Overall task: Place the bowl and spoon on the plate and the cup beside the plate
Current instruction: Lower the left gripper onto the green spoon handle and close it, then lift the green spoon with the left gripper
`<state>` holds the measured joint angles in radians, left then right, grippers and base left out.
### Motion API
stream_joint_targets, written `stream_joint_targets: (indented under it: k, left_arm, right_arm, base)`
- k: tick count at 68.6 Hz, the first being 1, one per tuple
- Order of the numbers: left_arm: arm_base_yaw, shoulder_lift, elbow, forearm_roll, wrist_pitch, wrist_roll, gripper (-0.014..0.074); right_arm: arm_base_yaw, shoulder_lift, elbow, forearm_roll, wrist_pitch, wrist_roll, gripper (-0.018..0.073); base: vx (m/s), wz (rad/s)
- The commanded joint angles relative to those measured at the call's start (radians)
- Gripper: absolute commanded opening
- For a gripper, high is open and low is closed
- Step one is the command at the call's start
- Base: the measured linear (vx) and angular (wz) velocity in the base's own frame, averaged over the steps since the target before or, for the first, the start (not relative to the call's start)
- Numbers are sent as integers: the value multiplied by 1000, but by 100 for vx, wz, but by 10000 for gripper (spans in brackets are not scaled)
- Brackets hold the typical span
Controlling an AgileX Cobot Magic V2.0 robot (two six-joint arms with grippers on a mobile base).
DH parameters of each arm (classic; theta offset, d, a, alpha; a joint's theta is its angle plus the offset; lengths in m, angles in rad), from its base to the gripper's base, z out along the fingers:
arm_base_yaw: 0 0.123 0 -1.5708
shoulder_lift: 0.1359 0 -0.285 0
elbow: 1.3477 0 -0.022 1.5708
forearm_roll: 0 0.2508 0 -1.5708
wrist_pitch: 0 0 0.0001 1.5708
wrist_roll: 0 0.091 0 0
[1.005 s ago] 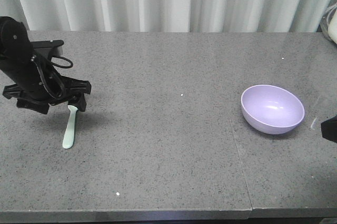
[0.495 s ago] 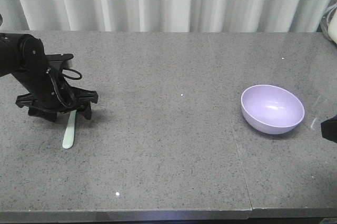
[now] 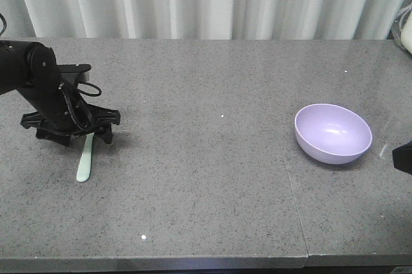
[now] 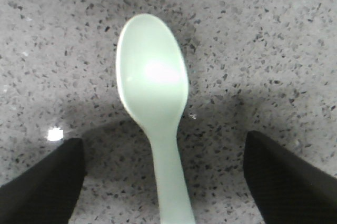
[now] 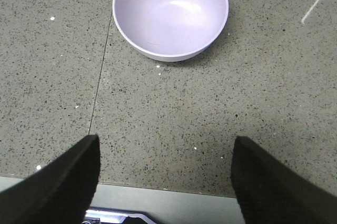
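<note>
On the desk (image 3: 212,184), my open left hand (image 4: 164,179) straddles the spoon (image 4: 152,82) to grasp it; right hand (image 5: 166,176) hangs open near bowl (image 5: 171,11).

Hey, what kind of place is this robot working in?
Probably a robot lab staged like a kitchen counter: a grey speckled stone worktop, a plain white curtain as backdrop, and a bowl and spoon laid out.

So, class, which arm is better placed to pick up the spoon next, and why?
Left. The left end effector, open, straddles the spoon, a finger on each side of its neck. The right end effector is open near the bowl, across the table.
</note>
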<state>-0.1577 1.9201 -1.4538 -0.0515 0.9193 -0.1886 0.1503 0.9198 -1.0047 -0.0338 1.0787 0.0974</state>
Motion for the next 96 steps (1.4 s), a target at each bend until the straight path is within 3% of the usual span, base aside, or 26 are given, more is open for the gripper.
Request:
stream_joint_targets:
  k: [1, 39, 71, 96]
  left_arm:
    - [-7, -24, -17, 13, 36, -13, 556]
    - [-7, -24, -17, 36, 54, -14, 372]
    - [-7, -24, -17, 37, 64, 1, -10]
    - [-7, -167, -17, 37, 80, 20, -8]
  right_arm:
    - [-6, -4, -32, -11, -65, -7, 517]
    - [-6, -4, -32, -11, -81, -7, 517]
    - [-6, -4, -32, -10, -81, -7, 517]
    - [-6, -4, -32, -10, -81, -7, 517]
  base:
    - [0, 0]
    - [0, 0]
    - [0, 0]
    - [0, 0]
